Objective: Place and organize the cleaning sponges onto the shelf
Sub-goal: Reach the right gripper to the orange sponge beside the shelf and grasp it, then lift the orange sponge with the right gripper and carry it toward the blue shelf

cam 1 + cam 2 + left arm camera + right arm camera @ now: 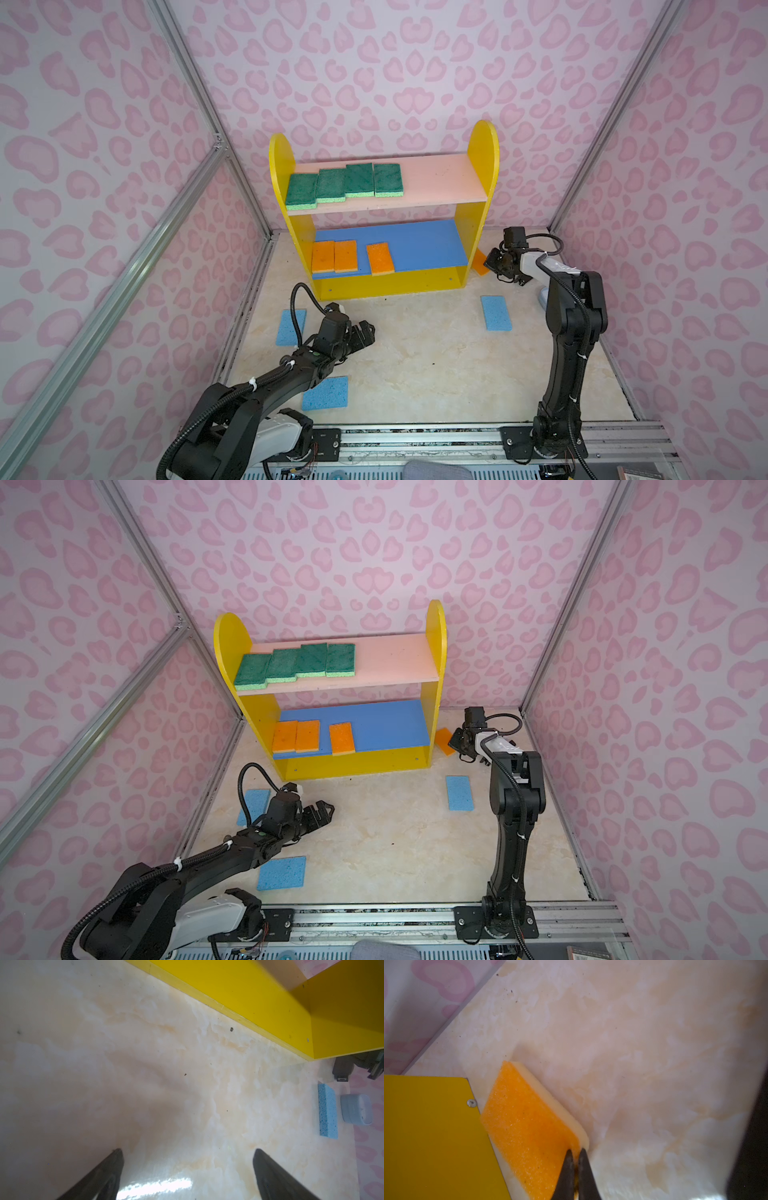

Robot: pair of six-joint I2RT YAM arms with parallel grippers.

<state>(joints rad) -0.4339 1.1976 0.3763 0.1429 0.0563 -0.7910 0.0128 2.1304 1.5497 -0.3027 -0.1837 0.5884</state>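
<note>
Right gripper (575, 1150): jaws pinched nearly together on the near corner of the fourth orange sponge (527, 1126), foam squashed thin between the tips. The sponge runs forward from the jaws, orange face up, just beside the outer face of the shelf (482, 145) side panel. Can't tell whether it's clear of the tabletop (415, 353). Left gripper (188, 1150): jaws spread wide, nothing between them, bare tabletop below and ahead, shelf base further ahead. First blue sponge (496, 312) lies flat well ahead of the left jaws and off to one side, between the two grippers, nearer the right arm. Second blue sponge (291, 328) sits just behind the left jaws, partly covered by the cable. Third blue sponge (326, 392) lies further back, under the left forearm. On the shelf, four green sponges (345, 185) sit side by side on the pink upper board (436, 178), at the end far from the right jaws. Three orange sponges (345, 256) are on the blue middle board (415, 245): two touching, the third a little apart on the side toward the right jaws.
</note>
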